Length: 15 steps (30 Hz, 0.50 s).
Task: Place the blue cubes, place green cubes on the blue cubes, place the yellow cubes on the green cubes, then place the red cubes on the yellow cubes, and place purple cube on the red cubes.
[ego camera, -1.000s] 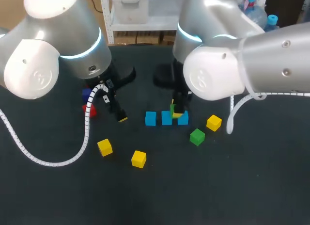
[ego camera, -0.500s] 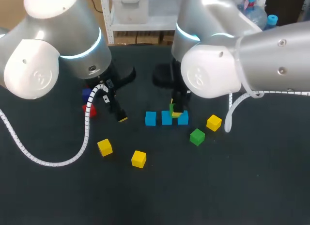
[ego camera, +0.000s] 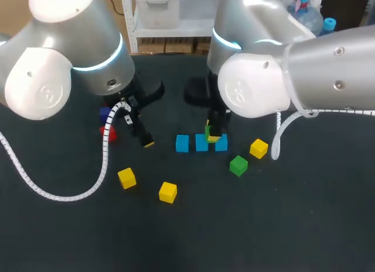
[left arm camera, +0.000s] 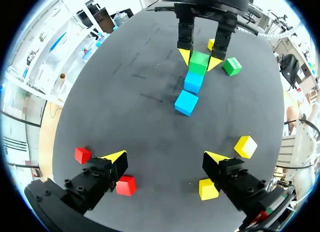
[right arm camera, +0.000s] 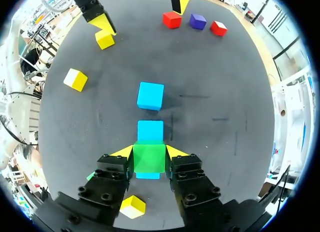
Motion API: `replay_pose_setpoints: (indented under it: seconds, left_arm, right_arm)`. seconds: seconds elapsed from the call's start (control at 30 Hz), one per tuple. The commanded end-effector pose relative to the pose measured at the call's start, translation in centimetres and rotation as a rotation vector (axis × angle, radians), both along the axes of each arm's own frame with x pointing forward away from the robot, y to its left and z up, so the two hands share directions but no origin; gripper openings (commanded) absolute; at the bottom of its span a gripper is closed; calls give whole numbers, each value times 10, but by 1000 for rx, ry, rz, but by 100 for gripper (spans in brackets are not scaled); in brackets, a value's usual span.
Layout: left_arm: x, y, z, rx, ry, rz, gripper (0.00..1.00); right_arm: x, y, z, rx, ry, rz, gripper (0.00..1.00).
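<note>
Little changed: right end effector (right arm camera: 149, 152) stays clamped on green cube (right arm camera: 149, 159) above blue cubes (right arm camera: 150, 130); left end effector (left arm camera: 165, 157) gapes, empty.

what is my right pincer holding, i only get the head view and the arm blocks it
observer: a small green cube. The right wrist view shows both yellow tips of the right pincer against its sides.
operator: where is it over
observer: over the join between one small blue cube to its left and a second blue cube to its right. I cannot tell whether it touches them.
operator: left pincer got anything
observer: no, the left pincer is open with nothing between its fingers.
</note>
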State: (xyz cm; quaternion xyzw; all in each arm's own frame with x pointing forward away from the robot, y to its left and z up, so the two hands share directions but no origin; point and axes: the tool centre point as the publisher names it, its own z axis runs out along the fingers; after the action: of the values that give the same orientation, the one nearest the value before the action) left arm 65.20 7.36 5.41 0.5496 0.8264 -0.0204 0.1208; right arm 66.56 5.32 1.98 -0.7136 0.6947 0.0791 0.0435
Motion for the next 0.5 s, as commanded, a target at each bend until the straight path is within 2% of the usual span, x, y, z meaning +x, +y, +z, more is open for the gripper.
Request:
replay_pose_setpoints:
  seconds: [0.03, 0.5]
  left_arm:
    - [0, 1, 0, -3, 1, -3, 100]
    - [0, 1, 0, -3, 1, -3, 100]
  right_arm:
    - [0, 0, 1, 1, -2, 0, 0]
    - [0, -3, 1, -2, -3, -1, 0]
